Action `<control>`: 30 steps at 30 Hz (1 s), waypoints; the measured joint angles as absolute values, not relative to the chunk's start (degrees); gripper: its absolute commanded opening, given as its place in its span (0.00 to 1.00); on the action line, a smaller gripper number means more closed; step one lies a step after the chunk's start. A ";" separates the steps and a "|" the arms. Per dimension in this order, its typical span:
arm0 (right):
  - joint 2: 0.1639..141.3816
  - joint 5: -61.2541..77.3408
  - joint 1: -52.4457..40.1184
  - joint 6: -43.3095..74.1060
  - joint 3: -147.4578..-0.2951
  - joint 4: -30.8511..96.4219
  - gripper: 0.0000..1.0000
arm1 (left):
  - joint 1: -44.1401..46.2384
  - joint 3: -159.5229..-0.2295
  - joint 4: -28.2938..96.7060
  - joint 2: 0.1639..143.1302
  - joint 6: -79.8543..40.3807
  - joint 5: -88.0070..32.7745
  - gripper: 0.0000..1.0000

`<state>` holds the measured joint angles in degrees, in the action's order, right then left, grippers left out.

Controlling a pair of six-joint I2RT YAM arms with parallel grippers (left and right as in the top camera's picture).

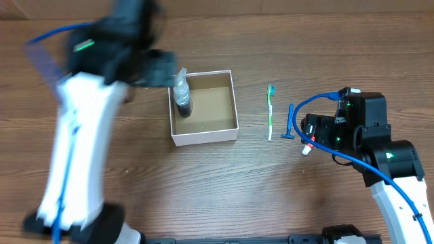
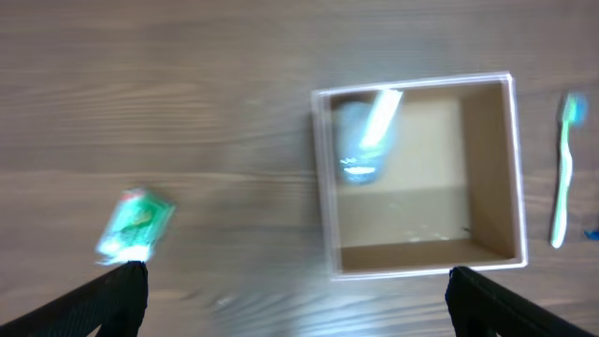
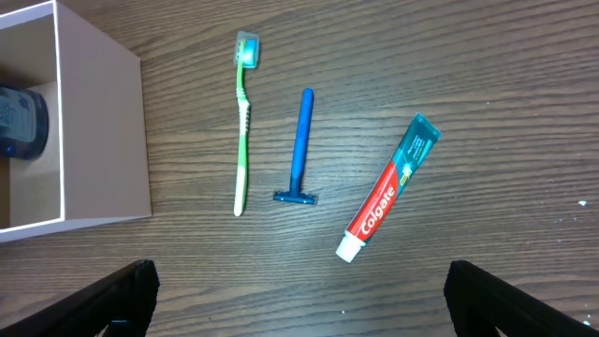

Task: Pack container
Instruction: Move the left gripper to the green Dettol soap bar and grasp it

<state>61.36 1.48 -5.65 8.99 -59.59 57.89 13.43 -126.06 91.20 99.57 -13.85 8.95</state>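
The container (image 1: 231, 107), a square white box with a brown inside, sits mid-table; it also shows in the left wrist view (image 2: 513, 168) and at the left edge of the right wrist view (image 3: 103, 131). A clear spray bottle (image 1: 182, 97) stands in its left side. A green toothbrush (image 1: 270, 112), a blue razor (image 1: 290, 123) and a toothpaste tube (image 3: 388, 187) lie to its right. A small green-and-white packet (image 2: 136, 225) lies left of the box. My left gripper (image 2: 298, 300) is open and empty, blurred, above the table. My right gripper (image 3: 299, 300) is open and empty above the toiletries.
The wooden table (image 1: 224, 176) stretches all round. The left arm (image 1: 81, 135) is large and blurred over the table's left side. The right arm (image 1: 366, 142) hangs over the right side.
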 measured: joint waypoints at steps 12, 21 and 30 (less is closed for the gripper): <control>61.36 1.52 -5.65 8.99 -59.66 57.89 1.00 | -16.86 -105.69 86.74 94.76 -11.77 9.21 1.00; 61.36 1.52 -5.65 8.97 -59.70 57.91 1.00 | -19.88 -80.75 63.20 95.50 6.92 8.03 1.00; 61.36 1.52 -5.65 8.97 -59.70 58.24 1.00 | -19.94 -75.33 55.22 106.34 18.68 1.91 1.00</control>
<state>61.36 1.52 -5.65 8.97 -59.70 58.24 -19.94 -75.33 55.22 106.34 18.68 1.91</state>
